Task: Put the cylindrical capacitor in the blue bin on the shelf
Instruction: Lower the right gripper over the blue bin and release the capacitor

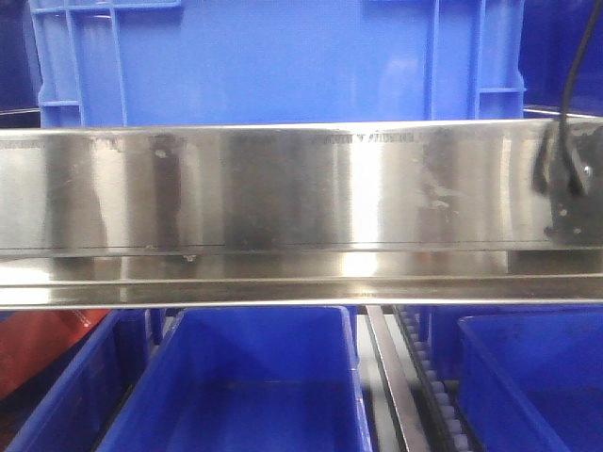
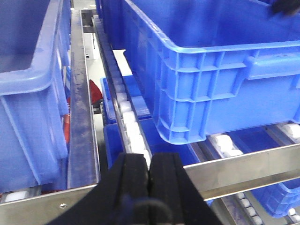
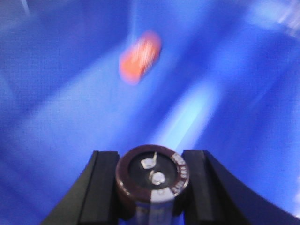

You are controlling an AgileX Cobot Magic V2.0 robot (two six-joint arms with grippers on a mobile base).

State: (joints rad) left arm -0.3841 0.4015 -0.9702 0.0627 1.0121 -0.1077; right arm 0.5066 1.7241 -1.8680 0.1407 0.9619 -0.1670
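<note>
The cylindrical capacitor [image 3: 152, 180] is a dark brown can with two silver terminals on its end face. My right gripper [image 3: 152, 165] is shut on it, one black finger on each side. It hangs over the inside of the blue bin [image 3: 61, 117], whose floor fills the blurred right wrist view. In the front view a blue bin [image 1: 273, 56] stands on the shelf [image 1: 283, 188], behind its shiny steel rail. My left gripper [image 2: 149, 161] is shut and empty, low in front of a shelf rail [image 2: 243, 168] and beside a blue bin [image 2: 211, 70].
A blurred orange-red object [image 3: 139, 57] lies on the bin floor ahead of the capacitor. More blue bins [image 1: 254, 386] sit on the lower tier on white rollers [image 2: 129, 122]. A black arm part with a cable [image 1: 570, 174] overlaps the rail at the right.
</note>
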